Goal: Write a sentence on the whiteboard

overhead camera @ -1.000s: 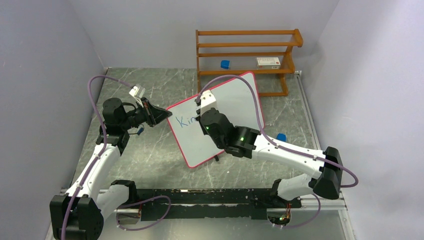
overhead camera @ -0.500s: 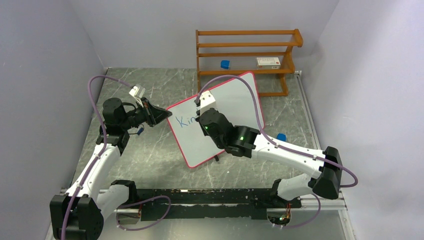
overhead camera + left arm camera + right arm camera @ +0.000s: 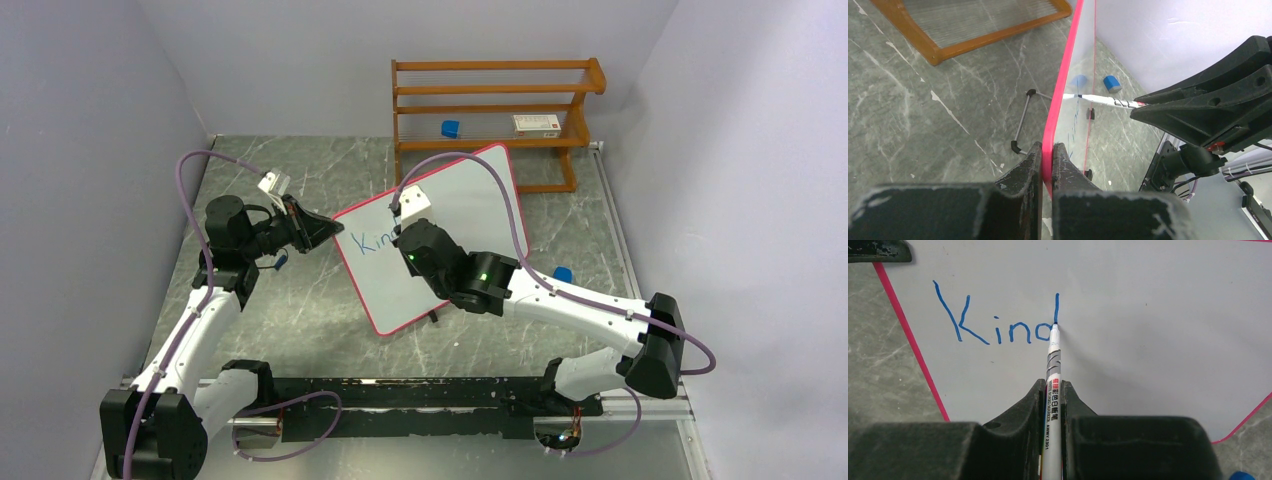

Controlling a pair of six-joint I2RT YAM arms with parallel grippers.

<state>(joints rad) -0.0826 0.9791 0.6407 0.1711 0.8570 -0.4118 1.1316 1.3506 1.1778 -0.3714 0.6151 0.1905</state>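
Observation:
The whiteboard (image 3: 455, 205) with a red-pink rim stands tilted on the table, propped on its stand. My left gripper (image 3: 1047, 150) is shut on its left rim (image 3: 1060, 107) and holds it steady; the gripper also shows in the top view (image 3: 325, 232). My right gripper (image 3: 1053, 387) is shut on a white marker (image 3: 1052, 400), its tip touching the board at the stem of the "d". The sentence (image 3: 998, 322) reads "Kind" in blue; in the top view (image 3: 375, 241) the right arm hides part of it.
A wooden rack (image 3: 495, 110) stands at the back, holding a blue cap-like piece (image 3: 451, 128) and a small box (image 3: 536, 124). Another blue piece (image 3: 562, 273) lies on the table right of the board. The board's wire stand (image 3: 1020, 122) rests behind it.
The right gripper has shifted slightly down over the board with the marker; more blue lettering shows. The left arm and board have not moved.

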